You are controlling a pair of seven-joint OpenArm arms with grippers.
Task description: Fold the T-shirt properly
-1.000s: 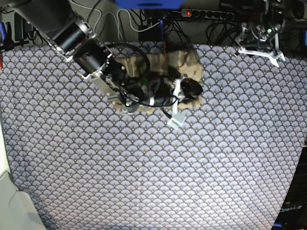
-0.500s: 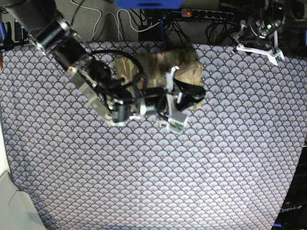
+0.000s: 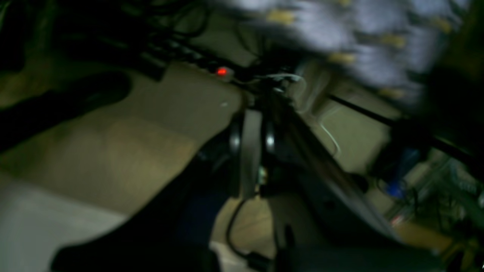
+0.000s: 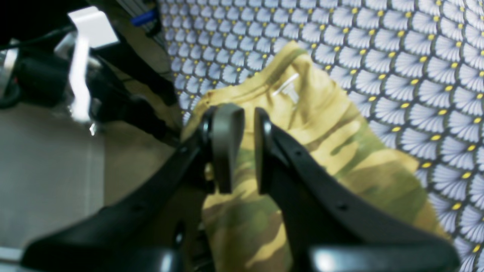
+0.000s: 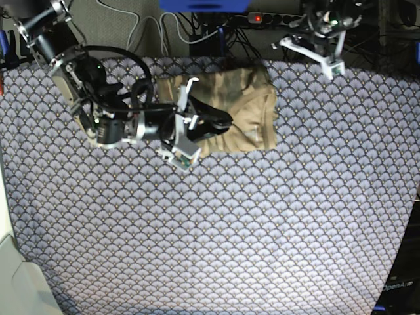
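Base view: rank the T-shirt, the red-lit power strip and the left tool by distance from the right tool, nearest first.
1. T-shirt: right under the right tool, at the table's far middle.
2. Power strip: behind the table, beyond the shirt.
3. Left tool: far right corner, raised.

The right arm enters from the upper left of the base view, bends at the elbow and stretches well above the table toward the middle, cables looped over its black links. Its wrist carries a white bracket, and the right gripper [image 5: 220, 121] points along the surface; in its wrist view the two dark fingers [image 4: 227, 143] stand a narrow gap apart with nothing pinched between them. The left arm is drawn back at the far upper right edge, its white-framed wrist raised. The left gripper [image 3: 251, 139] has its jaws pressed together, empty, in a blurred wrist view.
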